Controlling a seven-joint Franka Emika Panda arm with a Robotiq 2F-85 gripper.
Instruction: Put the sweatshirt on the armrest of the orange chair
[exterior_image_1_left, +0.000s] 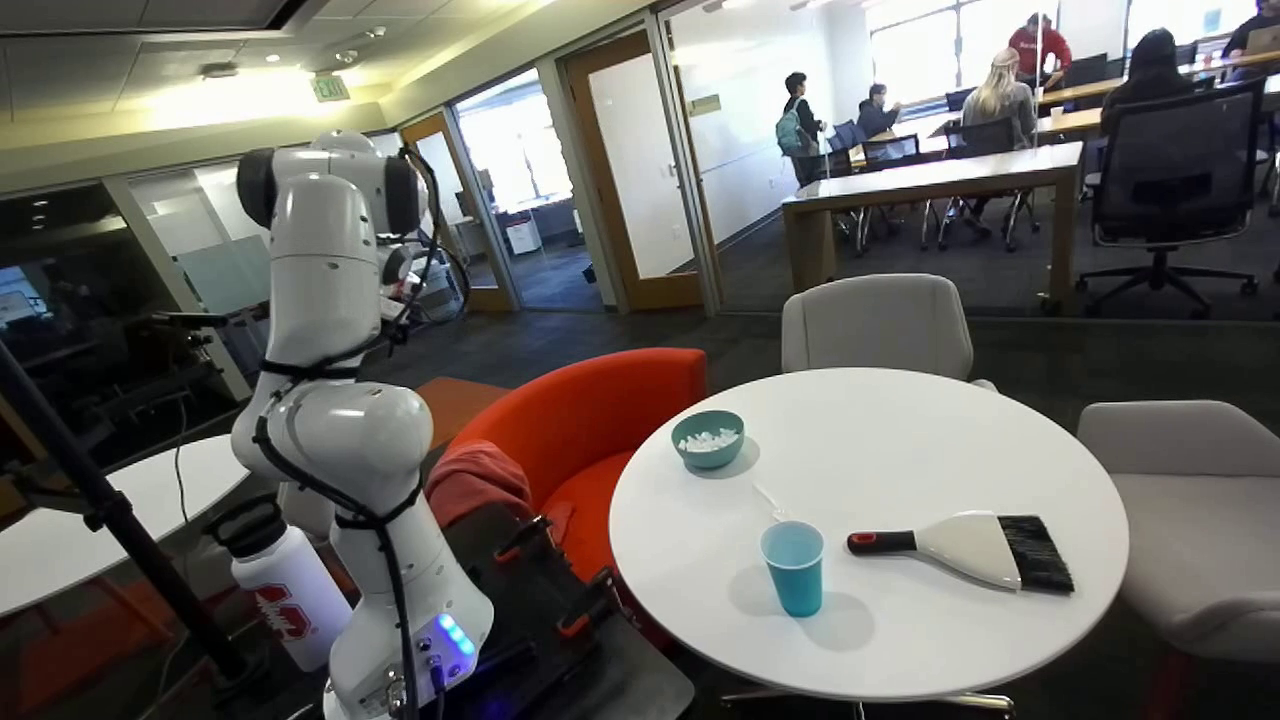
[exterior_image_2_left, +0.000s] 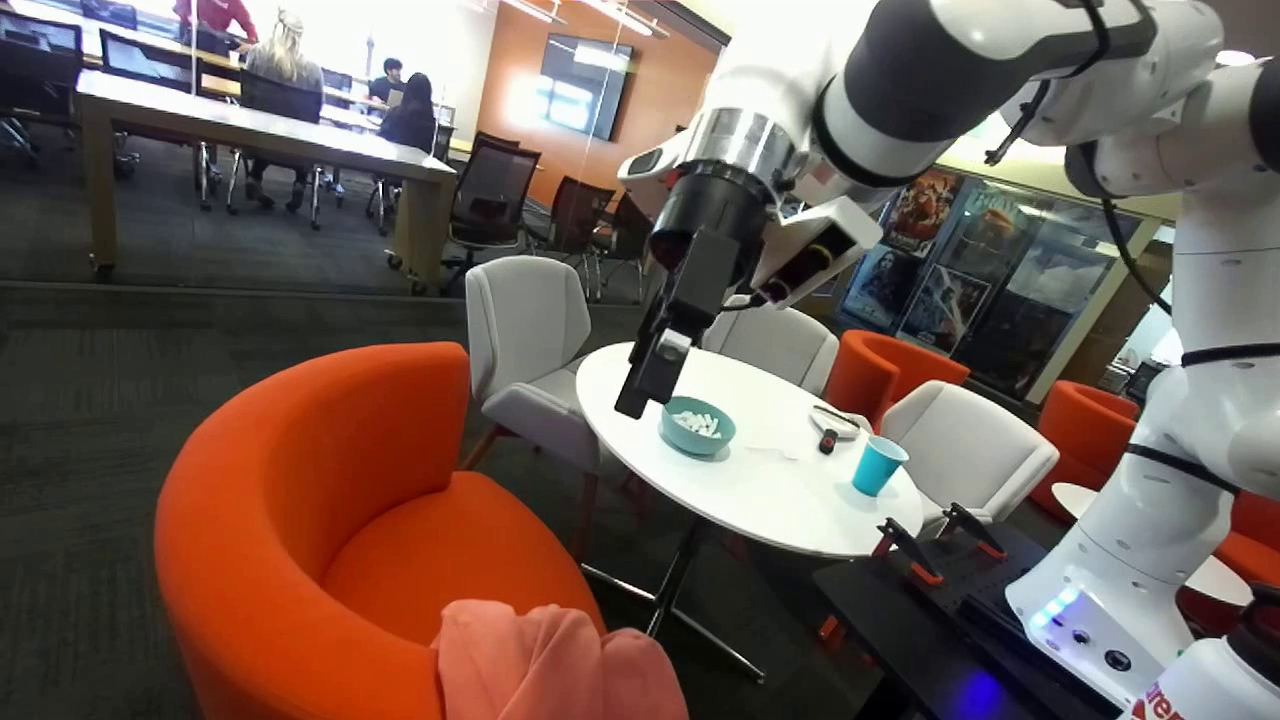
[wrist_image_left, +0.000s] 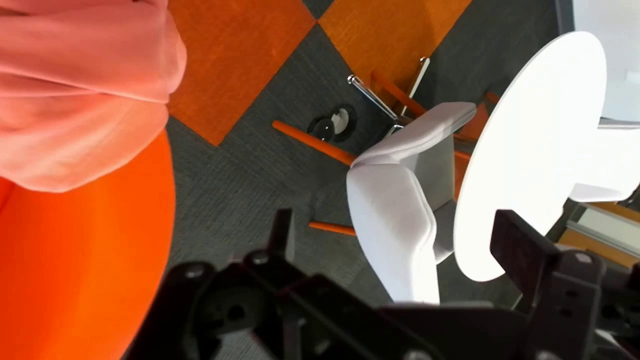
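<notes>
Claw (wrist_image_left: 395, 220), sweatshirt (wrist_image_left: 80, 95) lower and apart

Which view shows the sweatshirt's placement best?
An exterior view: the sweatshirt drapes unobstructed over the armrest of the orange chair, though cropped below. The wrist view shows it larger but cropped left and above; in an exterior view the robot arm partly hides it.

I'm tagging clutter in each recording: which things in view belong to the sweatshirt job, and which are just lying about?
For the job:
coral sweatshirt
orange chair it is draped over
hand, open

Just lying about:
teal bowl, blue cup and brush, on the white table
white bottle
</notes>
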